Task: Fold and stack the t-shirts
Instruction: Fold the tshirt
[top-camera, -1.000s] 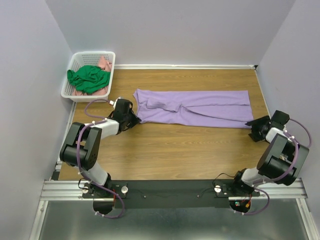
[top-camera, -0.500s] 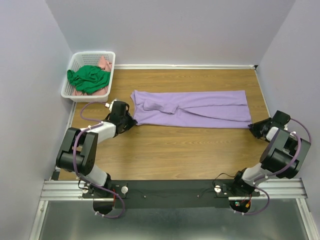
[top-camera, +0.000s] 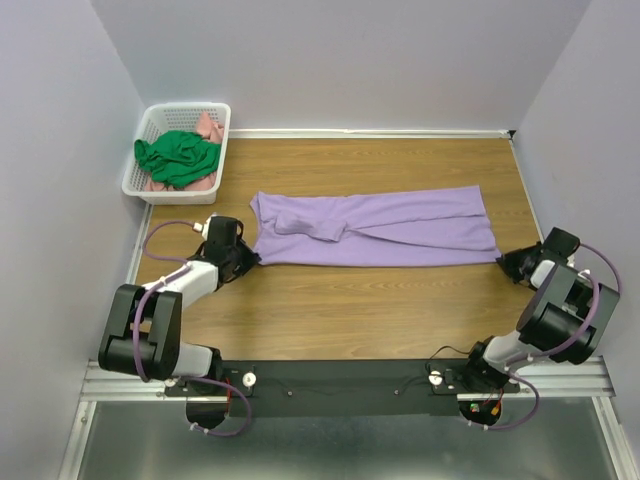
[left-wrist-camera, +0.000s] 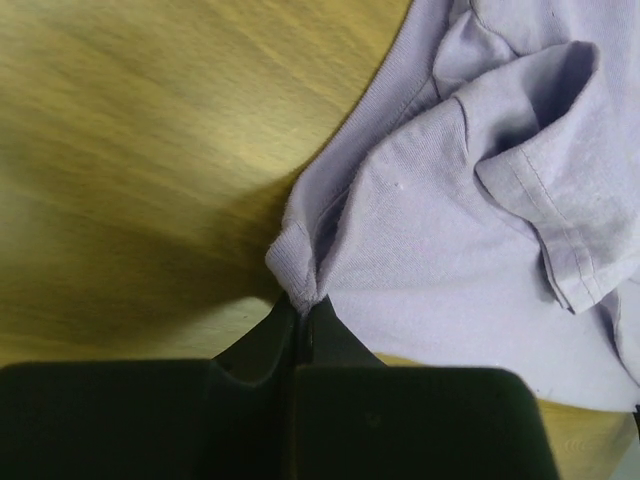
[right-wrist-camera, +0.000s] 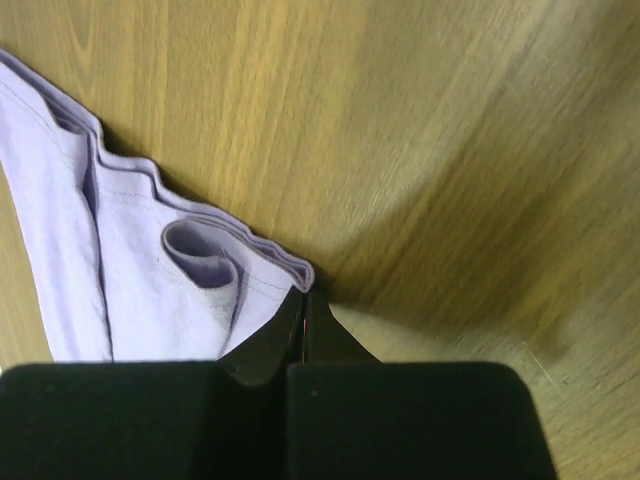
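purple t-shirt (top-camera: 370, 228) lies stretched out long across the middle of the wooden table (top-camera: 330, 310); left gripper (left-wrist-camera: 300, 308) has its jaws pinched tight on the shirt's near-left corner; right gripper (right-wrist-camera: 303, 298) is clamped the same way on the near-right hem corner; green shirt (top-camera: 178, 157) sits bunched in the white basket (top-camera: 222, 130) far left, over something pink (top-camera: 208, 127)
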